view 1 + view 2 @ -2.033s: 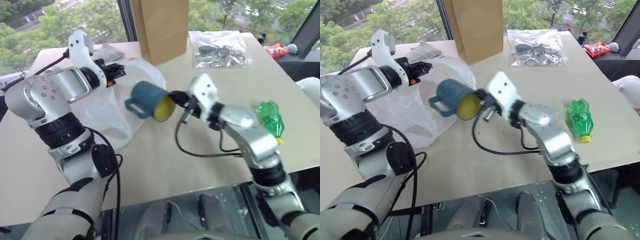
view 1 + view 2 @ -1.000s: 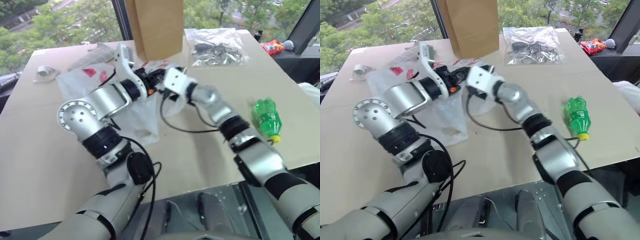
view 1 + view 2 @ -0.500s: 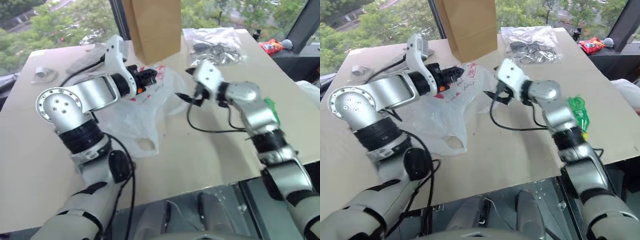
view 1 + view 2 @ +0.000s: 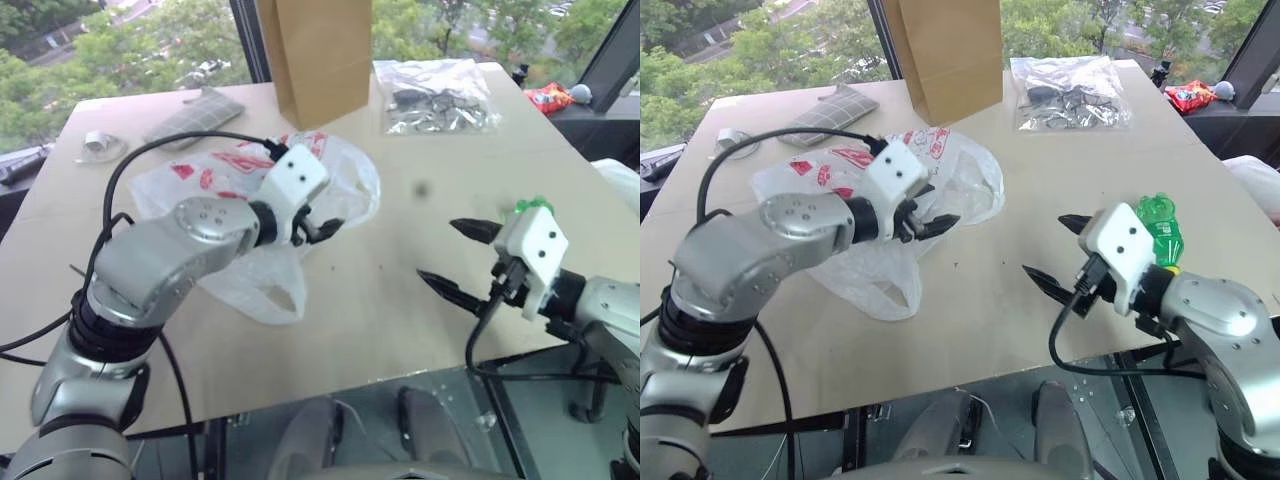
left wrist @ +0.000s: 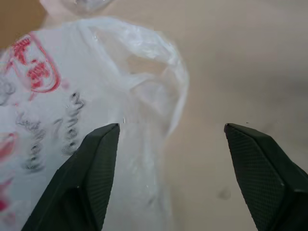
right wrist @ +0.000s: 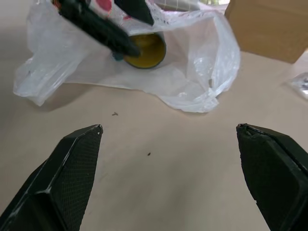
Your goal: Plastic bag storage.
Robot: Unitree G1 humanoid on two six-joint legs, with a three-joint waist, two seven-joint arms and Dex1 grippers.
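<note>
The plastic bag (image 4: 225, 185), thin translucent white with red print, lies crumpled on the tan table (image 4: 380, 300), left of centre. Inside it, a cup with a yellow interior (image 6: 147, 48) lies on its side, facing the bag's mouth. My left gripper (image 4: 318, 230) hovers over the bag's near right part, open, nothing between its fingers (image 5: 98, 159). My right gripper (image 4: 440, 252) is open and empty near the table's front right, apart from the bag.
A tall brown paper bag (image 4: 320, 55) stands at the back centre, with a clear bag of dark parts (image 4: 435, 95) to its right. A green bottle (image 4: 1160, 220) lies behind my right gripper. A grey patterned piece (image 4: 190, 112) lies at the back left.
My left gripper opened, let go of the bag and sank, rolling over. My right arm drew back from the bag's mouth to the front right, open. The bag settled flatter.
</note>
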